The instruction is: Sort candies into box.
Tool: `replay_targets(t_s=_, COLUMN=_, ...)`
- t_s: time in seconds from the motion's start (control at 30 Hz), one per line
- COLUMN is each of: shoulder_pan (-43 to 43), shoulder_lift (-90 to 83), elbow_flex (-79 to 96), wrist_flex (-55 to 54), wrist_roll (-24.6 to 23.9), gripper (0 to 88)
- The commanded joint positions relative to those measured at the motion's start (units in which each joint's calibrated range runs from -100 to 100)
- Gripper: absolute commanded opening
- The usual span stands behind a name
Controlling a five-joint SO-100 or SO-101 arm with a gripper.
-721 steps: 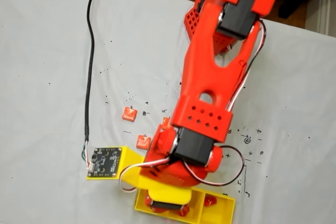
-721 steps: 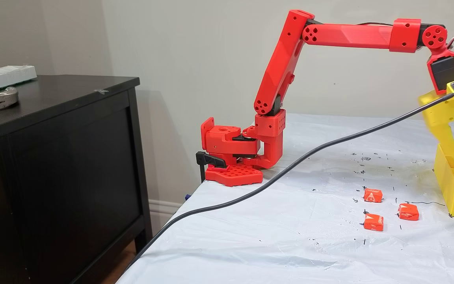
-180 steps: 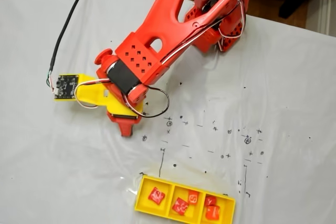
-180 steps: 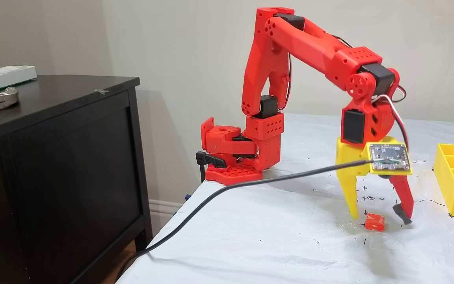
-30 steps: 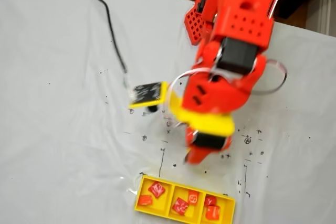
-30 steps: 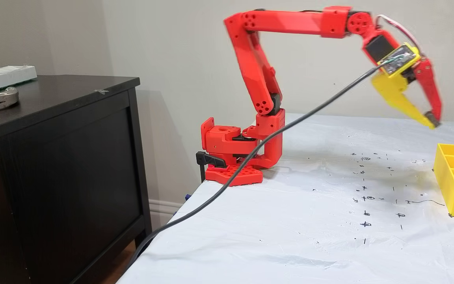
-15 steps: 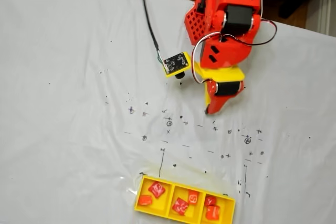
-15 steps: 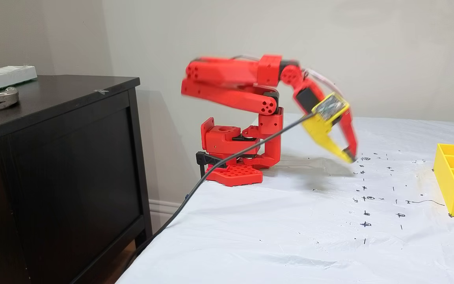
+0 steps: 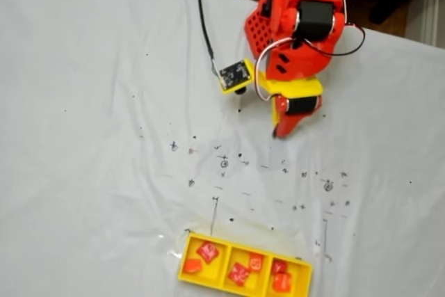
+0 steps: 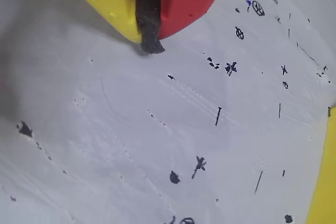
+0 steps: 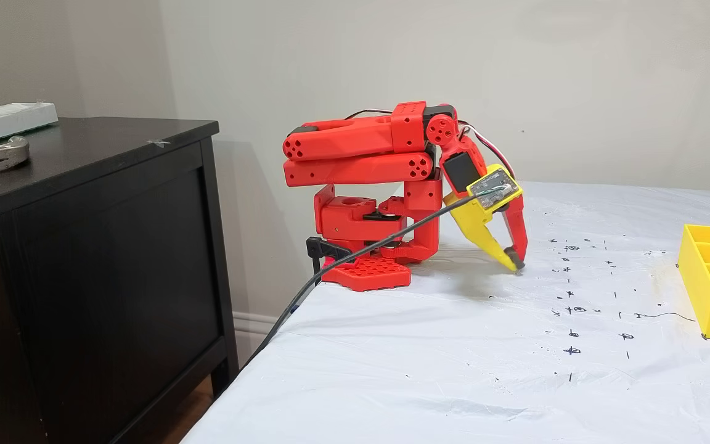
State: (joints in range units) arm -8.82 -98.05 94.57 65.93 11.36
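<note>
6 candies (image 9: 240,272) fill the box (image 9: 299,288), well apart from the fingers (image 9: 278,130).

Arm folded back; pincer (image 10: 148,24) apparently closed, empty.

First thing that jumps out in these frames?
The red arm folded low over its base at the table's far end, its hand shut with tips near the white cover. Then the yellow box at the near edge of a fixed view, with six red candies spread across three compartments.
</note>
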Motion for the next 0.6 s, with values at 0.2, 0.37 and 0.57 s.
replay_targets(t_s=0.2, shoulder_pan=-0.78, shoulder_lift=-0.93, elbow_flex=-0.67, wrist_flex=6.56, wrist_roll=4.88, gripper=3.5)
replay_targets(t_s=0.37, shoulder_pan=-1.33, shoulder_lift=-0.93, elbow_flex=-1.76, wrist_flex=5.99, wrist_roll=-1.56, gripper=3.9)
replay_targets(t_s=0.57, shoulder_pan=0.21, shoulder_lift=-0.93, elbow_flex=-2.22, wrist_flex=5.99, wrist_roll=-6.45, gripper=4.8)
